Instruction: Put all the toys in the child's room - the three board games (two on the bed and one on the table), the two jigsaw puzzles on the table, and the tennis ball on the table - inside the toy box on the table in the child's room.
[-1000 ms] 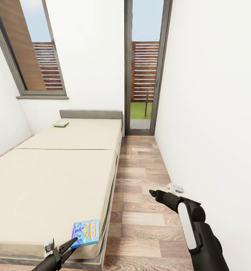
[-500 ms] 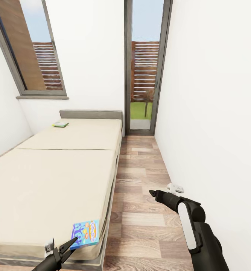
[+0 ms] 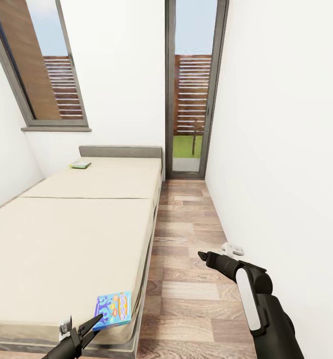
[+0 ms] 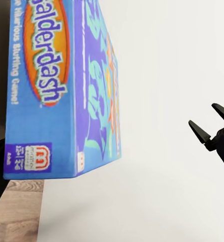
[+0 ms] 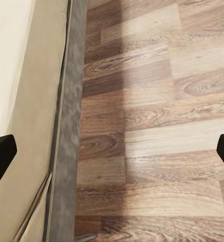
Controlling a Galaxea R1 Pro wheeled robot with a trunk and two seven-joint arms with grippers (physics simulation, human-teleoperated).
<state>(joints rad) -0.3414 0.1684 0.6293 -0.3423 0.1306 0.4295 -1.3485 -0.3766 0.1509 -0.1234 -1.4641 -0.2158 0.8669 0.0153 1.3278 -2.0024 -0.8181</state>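
Note:
A blue cartoon board game (image 3: 114,309) lies at the near right corner of the bed (image 3: 71,234), slightly over the mattress edge. It looms large in the left wrist view (image 4: 61,91), lettered "Balderdash". My left gripper (image 3: 97,323) is open at the box's near left corner, its upper fingertip touching that edge. A green board game (image 3: 80,164) lies far off by the grey headboard (image 3: 120,151). My right gripper (image 3: 201,256) hangs open over the wood floor beside the bed, with nothing between its fingertips (image 5: 1,154). The toy box and the table are out of view.
A strip of wood-plank floor (image 3: 186,259) runs between the bed and the white right wall toward a tall glass door (image 3: 191,99). A small white object (image 3: 232,248) by that wall is the camera on my right wrist. A window (image 3: 41,65) is above the headboard.

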